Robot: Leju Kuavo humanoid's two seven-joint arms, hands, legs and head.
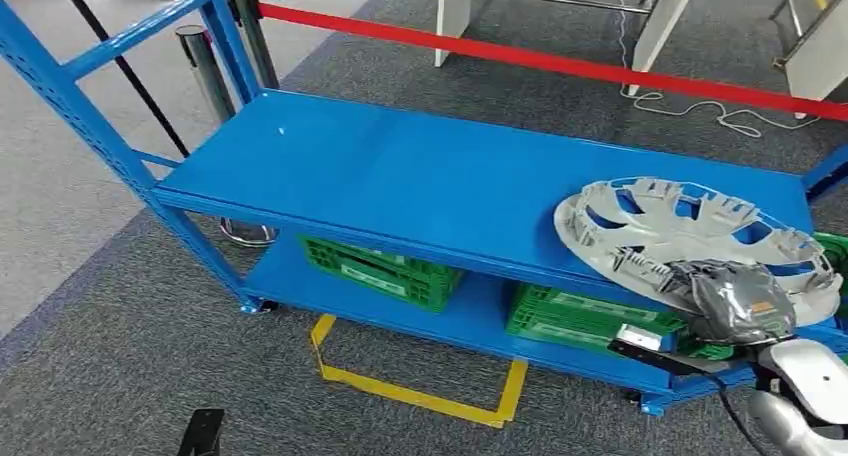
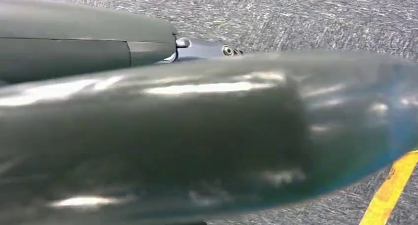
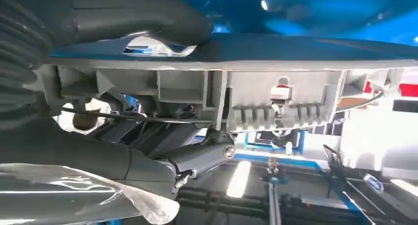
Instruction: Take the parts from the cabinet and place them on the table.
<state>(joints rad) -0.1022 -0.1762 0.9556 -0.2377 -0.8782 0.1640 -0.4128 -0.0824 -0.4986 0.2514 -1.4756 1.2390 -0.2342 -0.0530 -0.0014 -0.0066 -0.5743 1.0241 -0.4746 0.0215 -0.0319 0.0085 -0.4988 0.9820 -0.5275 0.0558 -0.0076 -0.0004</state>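
A grey wheel cover [image 1: 690,231] lies on the right end of the blue cabinet's top shelf [image 1: 420,176], its near edge hanging over the shelf's front. My right hand [image 1: 735,301], wrapped in crinkled grey plastic, grips that near edge. In the right wrist view the thumb [image 3: 143,18] lies on one face of the wheel cover [image 3: 256,96] and the darker fingers [image 3: 162,156] reach along the other face. In the left wrist view a straight grey thumb [image 2: 88,42] of my left hand hangs over the carpet; its fingers are hidden.
Stacks of green crates [image 1: 380,268] [image 1: 580,316] sit on the lower shelf. A red barrier belt [image 1: 560,61] on metal posts [image 1: 205,66] runs behind the cabinet. Yellow tape [image 1: 420,391] marks the grey carpet in front. White table legs [image 1: 655,16] stand behind.
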